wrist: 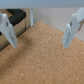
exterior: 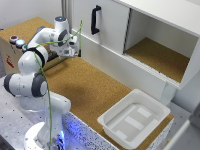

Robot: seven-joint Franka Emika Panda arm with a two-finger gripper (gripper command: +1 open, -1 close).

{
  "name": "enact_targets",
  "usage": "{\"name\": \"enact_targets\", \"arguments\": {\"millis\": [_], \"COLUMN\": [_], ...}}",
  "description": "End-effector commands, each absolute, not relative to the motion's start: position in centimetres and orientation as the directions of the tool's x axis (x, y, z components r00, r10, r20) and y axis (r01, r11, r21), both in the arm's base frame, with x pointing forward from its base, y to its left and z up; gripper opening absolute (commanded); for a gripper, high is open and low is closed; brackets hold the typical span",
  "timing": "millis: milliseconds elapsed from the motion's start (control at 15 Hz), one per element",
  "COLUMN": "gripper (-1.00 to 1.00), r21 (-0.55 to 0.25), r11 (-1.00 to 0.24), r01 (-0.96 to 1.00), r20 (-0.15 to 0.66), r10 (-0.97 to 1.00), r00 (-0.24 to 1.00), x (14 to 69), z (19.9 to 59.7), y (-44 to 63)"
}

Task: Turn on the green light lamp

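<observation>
A white robot arm stood on its base at the near edge of a cork-covered tabletop, seen from above and to one side. Beside that base, toward the exterior view's right, an empty white plastic bin rested on the tabletop's near corner. From the base the arm bent up and reached away over the cork, with a green cable running along it. At the far end of the arm, the gripper hung well above the cork, close to the front of a white cabinet. In the wrist view the gripper was spread wide, its two pale fingers well apart with only bare cork between them, holding nothing. Beyond the arm, on the exterior view's left, a small box sat at the tabletop's far end and carried round buttons on top, one reddish, one bluish-white and one green. The white cabinet ran along the far side of the tabletop, with a black handle on its closed door and an open compartment lined with cork.
</observation>
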State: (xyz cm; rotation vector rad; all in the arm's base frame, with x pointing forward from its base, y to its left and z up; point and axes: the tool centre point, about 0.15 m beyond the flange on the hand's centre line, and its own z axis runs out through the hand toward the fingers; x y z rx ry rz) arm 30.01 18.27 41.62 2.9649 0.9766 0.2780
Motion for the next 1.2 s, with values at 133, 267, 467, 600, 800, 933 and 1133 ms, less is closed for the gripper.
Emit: {"name": "enact_targets", "arguments": {"millis": [133,267,467,600,800,933,1133], "gripper": [1.0,1.0,1.0,1.0,1.0,1.0,1.0], "r21": [0.045,0.055,0.089,0.111,0.128,0.135,0.131], "r11": [-0.754,-0.719,-0.624,-0.538,-0.381,-0.283,-0.188], "r01": [0.655,0.692,0.776,0.836,0.916,0.949,0.973], "r20": [0.163,0.132,0.106,0.098,0.057,0.057,0.093], "r10": [0.653,0.693,0.781,0.843,0.924,0.959,0.98], "r00": [0.74,0.709,0.616,0.529,0.377,0.278,0.177], "x": [30.0,29.4,27.4,25.1,21.7,20.2,18.7], "z": [44.7,45.8,48.4,50.3,51.5,52.3,53.6], "y": [21.9,23.6,27.3,30.2,33.3,34.9,36.3]}}
